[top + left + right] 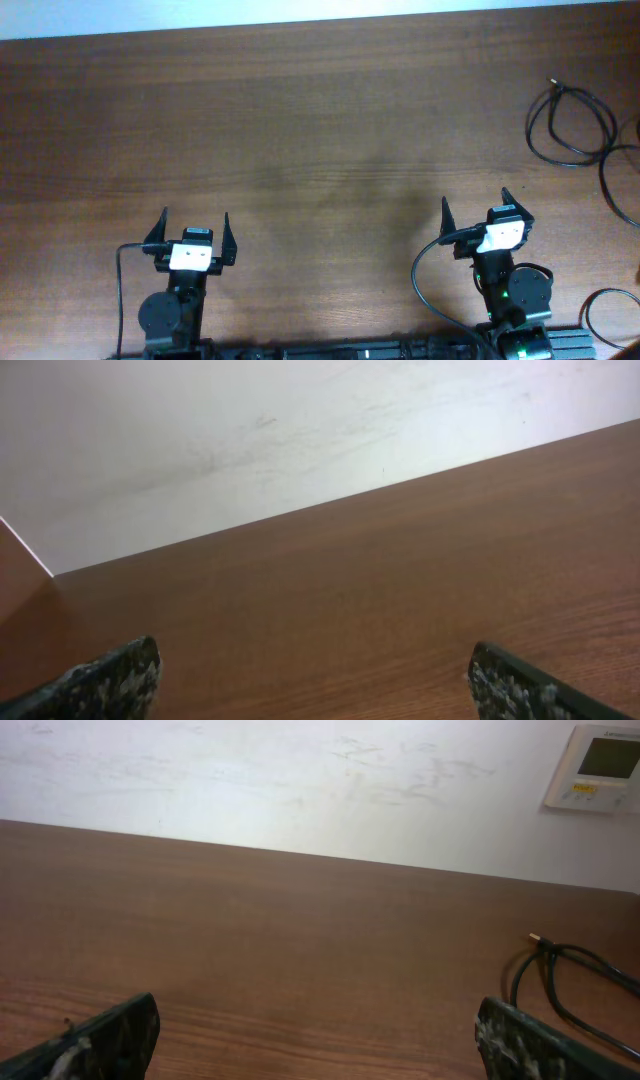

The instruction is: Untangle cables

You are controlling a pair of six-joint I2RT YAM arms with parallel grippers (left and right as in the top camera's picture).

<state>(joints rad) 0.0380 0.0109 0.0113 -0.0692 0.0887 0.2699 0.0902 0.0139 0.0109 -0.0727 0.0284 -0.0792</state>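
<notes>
Left gripper [195,218] – jaws spread wide, nothing between them, nothing touched; it sits at the near edge of the table [300,120], left of centre. In its own wrist view the left gripper [315,682] shows two dark speckled fingertips [110,680] at the lower corners, with only bare wood in the gap

Right gripper [480,205] – jaws likewise wide apart and empty, at the near edge, right of centre. In its wrist view the right gripper [320,1042] shows both fingertips [530,1045] low in frame, clear of the cord ahead

Cables [530,130] – thin black cords lying in loose loops on the table at its far right side, well apart from both grippers. One loop ends in a small plug towards the far edge; a second loop runs off the right edge. From the right wrist the cables [575,952] lie ahead and to the right, plug tip pointing left. Whether the loops are knotted together cannot be told

Arm wire [418,275] – thicker black lead curving beside the right arm's base

Surface – dark reddish-brown wood grain, matt, with a soft sheen mid-table

Room – pale scuffed wall [300,780] behind the table's far edge; a small white wall panel [598,768] with a screen at upper right
</notes>
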